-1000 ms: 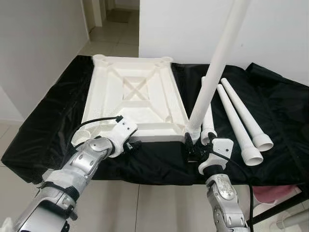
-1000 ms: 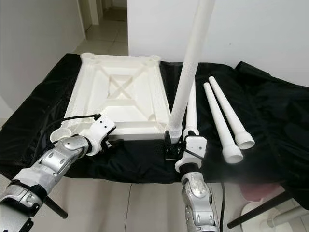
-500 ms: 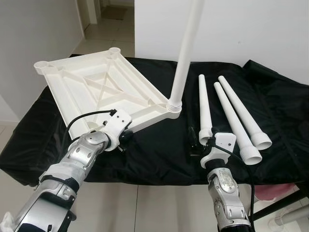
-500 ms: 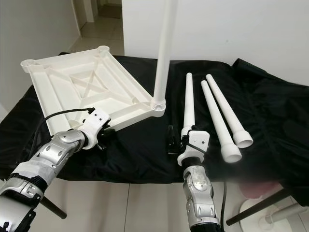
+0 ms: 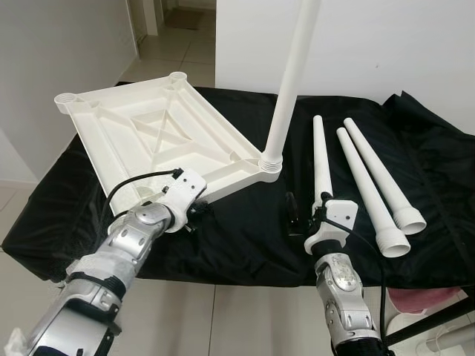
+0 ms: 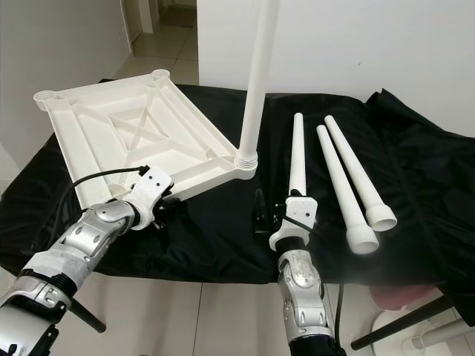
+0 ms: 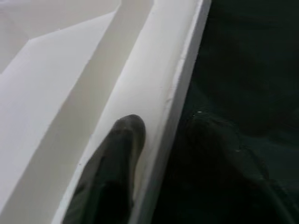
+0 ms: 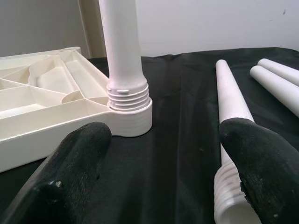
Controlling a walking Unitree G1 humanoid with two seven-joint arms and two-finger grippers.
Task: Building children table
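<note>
Item: white moulded plastic tabletop (image 5: pixel 152 137), ribbed underside up, lying skewed on the bench (image 5: pixel 245 230), which is draped in black cloth. Your left gripper (image 5: pixel 194 215) is at its near long rim; the left wrist view shows one black finger (image 7: pixel 114 163) on the inner face of that rim and the other under the outer edge, so the fingers are clamped on the rim.

Item: long white tapered plastic leg (image 5: pixel 291 81), standing upright in the tabletop's corner socket (image 5: pixel 269 165). Threads show just above the socket collar in the right wrist view. This socket lies ahead of your right fingers, towards the left-hand one.

Item: three loose white tapered plastic legs, lying on the cloth with wide threaded ends towards you. The nearest leg (image 5: pixel 320 159) has its threaded end just beside your right gripper (image 5: pixel 300 220), close against the finger (image 8: pixel 254 163) on the outer side. The middle leg (image 5: pixel 365 191) and the outer leg (image 5: pixel 381 176) lie beyond that finger, touching or nearly touching one another near their narrow ends and apart from the gripper.

Your right fingers are spread wide and hold nothing, poised low over the cloth between the socketed corner and the nearest loose leg.
</note>
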